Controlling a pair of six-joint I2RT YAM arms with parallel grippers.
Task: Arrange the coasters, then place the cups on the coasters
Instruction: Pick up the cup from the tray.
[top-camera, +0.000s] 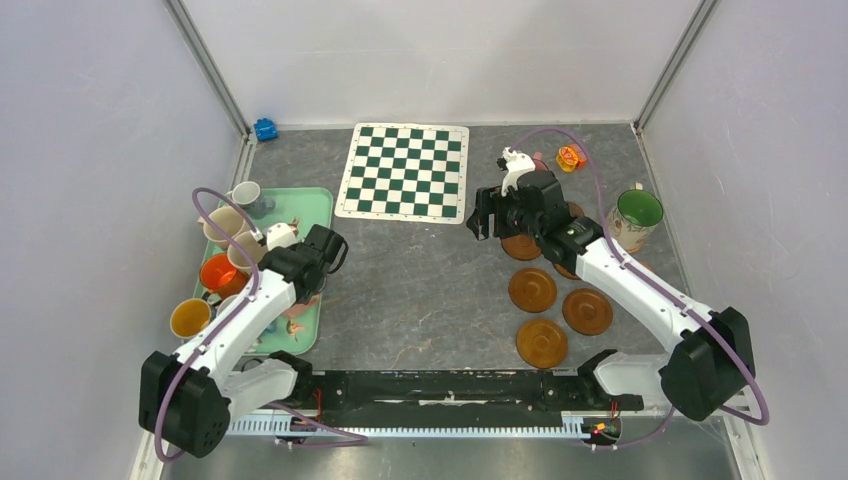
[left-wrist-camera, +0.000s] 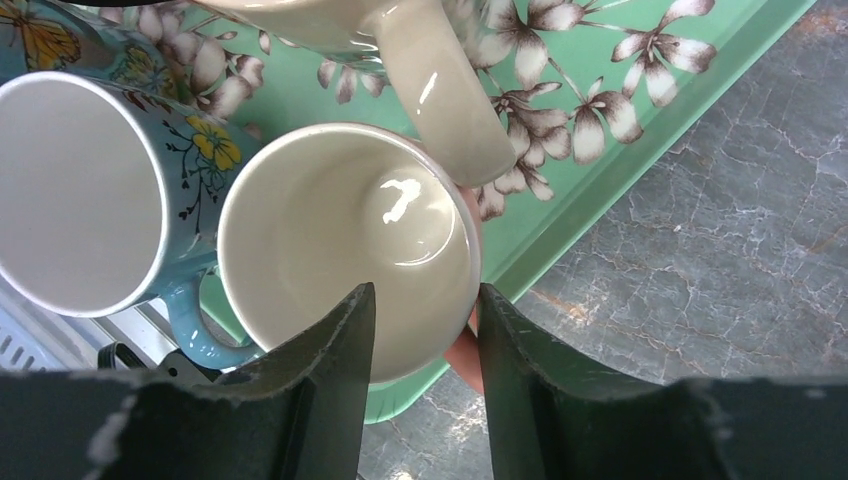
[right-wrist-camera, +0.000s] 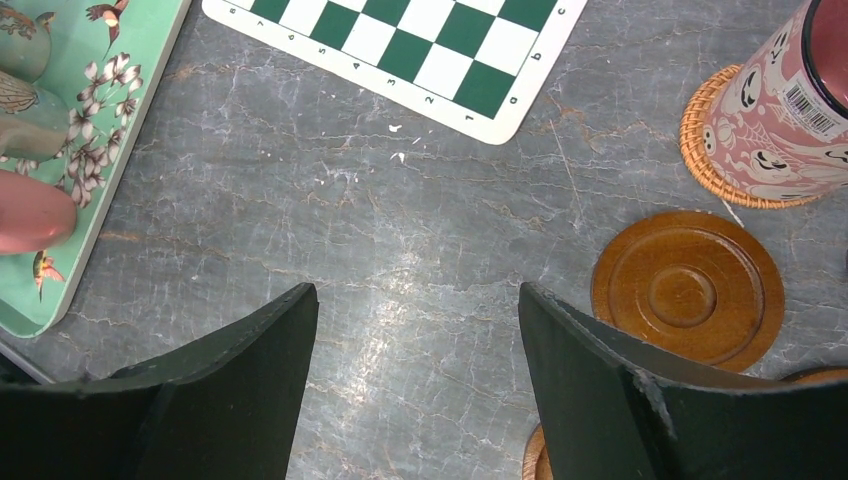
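Note:
My left gripper (left-wrist-camera: 425, 300) hangs over the right edge of the mint tray (left-wrist-camera: 640, 110). Its jaws straddle the wall of a cup (left-wrist-camera: 340, 240) that is cream inside and pink outside. One finger is inside the cup and the other outside, and a gap shows between the inner finger and the wall. A blue flowered cup (left-wrist-camera: 80, 190) and a cream cup (left-wrist-camera: 440, 90) stand beside it. My right gripper (right-wrist-camera: 415, 300) is open over bare table, holding nothing. Several brown coasters (top-camera: 532, 289) lie on the right. A pink patterned cup (right-wrist-camera: 775, 110) stands on a woven coaster (right-wrist-camera: 700, 160). A green-lined cup (top-camera: 637, 215) stands at the far right.
The green-and-white chequered mat (top-camera: 405, 172) lies at the back centre. A small orange toy (top-camera: 570, 157) is behind the right arm and a blue object (top-camera: 265, 129) sits in the back left corner. More cups, orange (top-camera: 218, 272) and yellow (top-camera: 188, 317), crowd the tray. Walls enclose three sides.

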